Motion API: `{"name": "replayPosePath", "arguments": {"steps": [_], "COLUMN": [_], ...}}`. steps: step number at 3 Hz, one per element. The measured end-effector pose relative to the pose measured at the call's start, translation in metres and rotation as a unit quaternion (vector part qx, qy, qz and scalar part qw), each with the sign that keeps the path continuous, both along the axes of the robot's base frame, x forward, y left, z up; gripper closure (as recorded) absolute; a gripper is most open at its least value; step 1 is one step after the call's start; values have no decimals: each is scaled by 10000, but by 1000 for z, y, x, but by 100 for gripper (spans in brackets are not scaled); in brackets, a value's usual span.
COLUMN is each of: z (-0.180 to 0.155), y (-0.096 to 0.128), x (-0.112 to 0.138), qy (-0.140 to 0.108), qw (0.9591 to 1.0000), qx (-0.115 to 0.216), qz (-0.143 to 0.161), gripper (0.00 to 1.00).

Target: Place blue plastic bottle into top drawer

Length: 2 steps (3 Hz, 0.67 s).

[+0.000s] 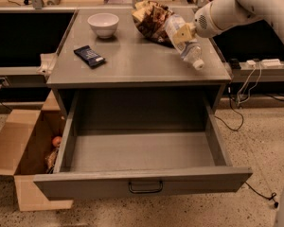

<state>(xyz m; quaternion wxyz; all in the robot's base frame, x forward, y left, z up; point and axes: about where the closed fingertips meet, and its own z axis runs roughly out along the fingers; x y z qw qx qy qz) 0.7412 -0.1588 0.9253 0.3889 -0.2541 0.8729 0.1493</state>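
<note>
The blue plastic bottle (183, 39), clear with a white cap at its lower right end, hangs tilted above the right side of the cabinet top. My gripper (183, 33) is shut on the bottle's middle, reaching in from the upper right on a white arm. The top drawer (142, 174) is pulled wide open below, grey, with a dark wire handle on its flat front and nothing inside it. The bottle is over the counter, behind the drawer's right rear corner.
On the cabinet top (132, 63) stand a white bowl (103, 24), a dark flat packet (89, 56) and a brown snack bag (150, 19). An open brown cardboard box (23, 150) sits on the floor at the left. Cables (241, 93) hang at the right.
</note>
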Motion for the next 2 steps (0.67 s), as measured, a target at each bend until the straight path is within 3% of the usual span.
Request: {"name": "replayPosePath", "arguments": {"steps": [1, 2], "z": [-13, -32], "y": [7, 22], "x": [-9, -54], "qy": [-27, -176], "qw": [9990, 9898], "qx": [-335, -894], "qz": [292, 1099], "gripper": [100, 100]}}
